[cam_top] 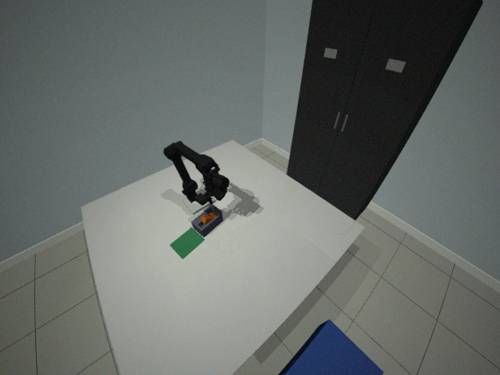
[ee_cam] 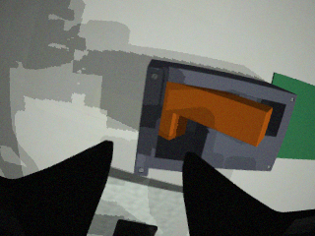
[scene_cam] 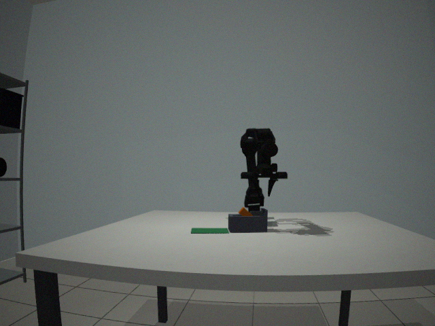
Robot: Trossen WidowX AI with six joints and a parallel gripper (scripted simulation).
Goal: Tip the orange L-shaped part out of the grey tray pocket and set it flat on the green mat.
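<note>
The orange L-shaped part [cam_top: 208, 218] [scene_cam: 244, 212] [ee_cam: 197, 103] lies tilted in the grey tray [scene_cam: 247, 224] [ee_cam: 246, 162]. Its end towards the mat stands up above the rim, and its L-shaped end is down in the pocket at the far side from the mat. Nothing touches the raised end. The green mat [cam_top: 187, 243] [scene_cam: 209, 230] [ee_cam: 300, 123] lies flat beside the tray and is bare. My gripper [scene_cam: 264, 195] [ee_cam: 149, 154] is partly open and empty. It hangs above the tray, on the side of the L-shaped end.
The tray's end wall [ee_cam: 152, 113] away from the mat rises higher than the rest of its rim. The tray and mat stand on a white table [cam_top: 242, 274] [scene_cam: 140, 252]. The arm's base is behind the tray. A dark cabinet [cam_top: 343, 88] and a blue block [cam_top: 330, 351] are off the table.
</note>
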